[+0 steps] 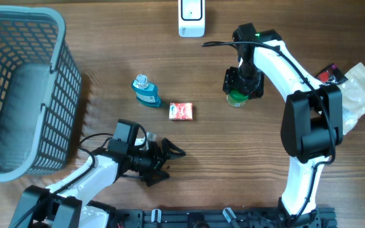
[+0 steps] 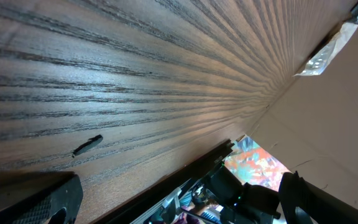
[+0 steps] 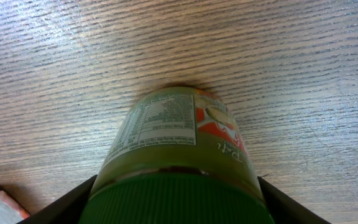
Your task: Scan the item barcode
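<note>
Two stages at least lie ahead, by my reading, and neither is finished: the item is not yet off the table, and nothing has been shown to a reader. Nearest the robot's base, the left gripper [image 1: 168, 163] hangs low over the table [image 1: 233, 164], its jaws wide apart with nothing between them (I judge it has no part in this step). Further out, right of centre, the jar [image 3: 179, 130] stands on the wood with the right gripper [image 1: 243, 83] directly above it. Its fingers [image 3: 61, 202] flank the green lid [image 3: 179, 199], one on each side and hard by the rim; whether they press on it yet I cannot tell from either view. Farthest, at the table's far edge and well apart from the jar, lies the white scanner [image 1: 191, 18]. What is left, then, is a firm grip, a lift, a carry towards that edge and a turn to present the code.

The jar is upright, its long axis vertical, lid up towards the wrist camera and base on the table; the label's nutrition panel faces that camera's side. No barcode shows in any view, so which face carries it stays unknown.
</note>
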Action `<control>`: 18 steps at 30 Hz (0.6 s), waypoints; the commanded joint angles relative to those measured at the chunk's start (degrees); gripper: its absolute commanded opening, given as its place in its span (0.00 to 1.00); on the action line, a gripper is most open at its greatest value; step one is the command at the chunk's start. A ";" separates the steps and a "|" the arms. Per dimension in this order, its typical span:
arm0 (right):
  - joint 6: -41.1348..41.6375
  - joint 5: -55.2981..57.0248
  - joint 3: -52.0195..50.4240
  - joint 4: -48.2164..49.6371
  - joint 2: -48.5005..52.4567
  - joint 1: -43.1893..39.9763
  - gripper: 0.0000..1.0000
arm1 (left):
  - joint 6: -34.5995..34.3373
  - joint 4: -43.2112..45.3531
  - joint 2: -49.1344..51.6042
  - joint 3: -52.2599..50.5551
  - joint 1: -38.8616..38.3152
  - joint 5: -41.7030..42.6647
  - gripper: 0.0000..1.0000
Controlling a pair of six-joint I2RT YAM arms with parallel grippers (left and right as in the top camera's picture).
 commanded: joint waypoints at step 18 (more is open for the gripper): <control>0.52 -19.52 2.84 -8.20 1.05 0.15 0.60 | 4.55 -1.07 2.58 -3.08 0.24 -19.58 1.00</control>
